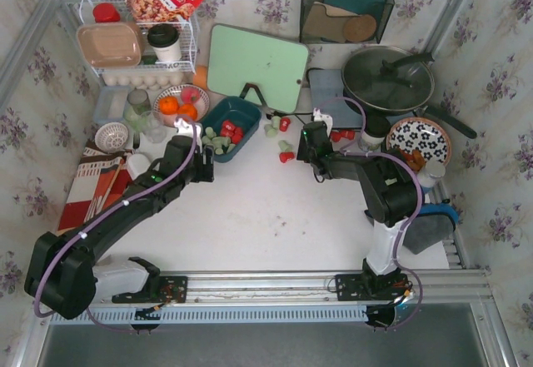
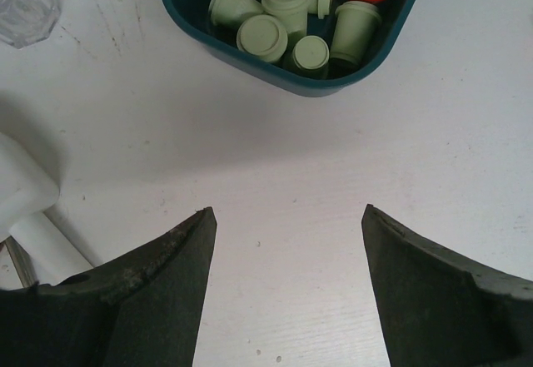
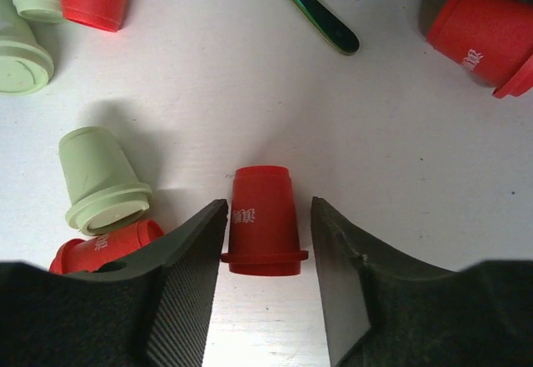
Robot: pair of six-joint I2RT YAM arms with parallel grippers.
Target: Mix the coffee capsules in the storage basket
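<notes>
The right gripper (image 3: 269,203) has its two dark ribbed fingers either side of a small bright red tapered coffee capsule (image 3: 261,230). This capsule sits on the white table (image 3: 250,92), to the right of the dark teal rectangular plastic storage basket (image 1: 247,110). The left pad looks to touch the capsule's flanged rim and a sliver of table shows along the right pad, so I cannot tell whether the pinch is made. The step in hand, as I judge it, is picking up this stray for the basket, where pale green capsules (image 2: 262,36) and a few red ones already lie jumbled. To do it well, the jaws should meet the tapered body squarely just beyond the flange, so it cannot squirt out. The lift should go straight up, because a pale green neighbour (image 3: 100,180) and a second red capsule (image 3: 104,249) lie just to the left and a sideways drag would knock them. The left gripper (image 2: 283,217) hangs with jaws wide apart and empty over bare table on the basket's near side. The carry is therefore better brought in from the right or far side.
</notes>
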